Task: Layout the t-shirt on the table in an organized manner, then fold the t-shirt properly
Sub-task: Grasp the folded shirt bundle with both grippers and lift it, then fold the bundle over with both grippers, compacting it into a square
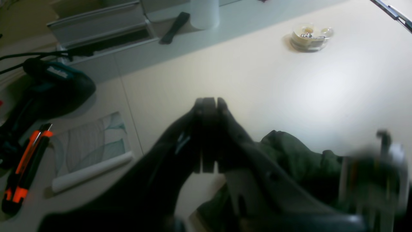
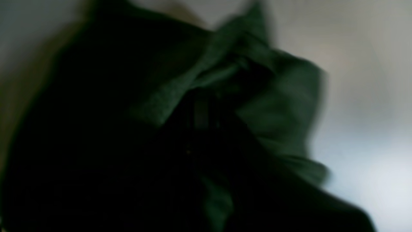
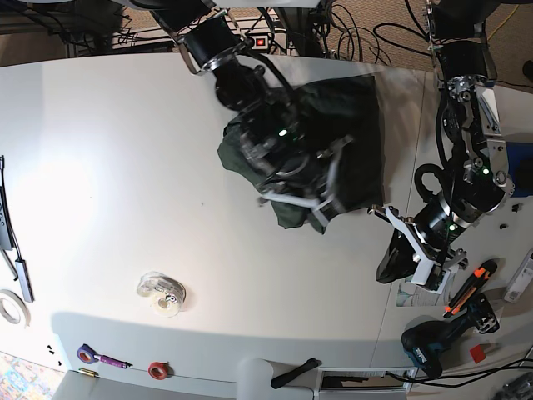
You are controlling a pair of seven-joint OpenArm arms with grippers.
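The right hand [image 3: 321, 208] is clenching a bunched fold of the t-shirt [image 3: 358, 125], which is lying crumpled beneath it on the worktop [image 3: 125, 150]. The left hand [image 1: 208, 106] is closing on nothing, well apart, beside the garment's edge.

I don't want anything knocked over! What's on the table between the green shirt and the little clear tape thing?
Nothing: in the base view, only bare white table lies between the dark green t-shirt and the clear tape dispenser.
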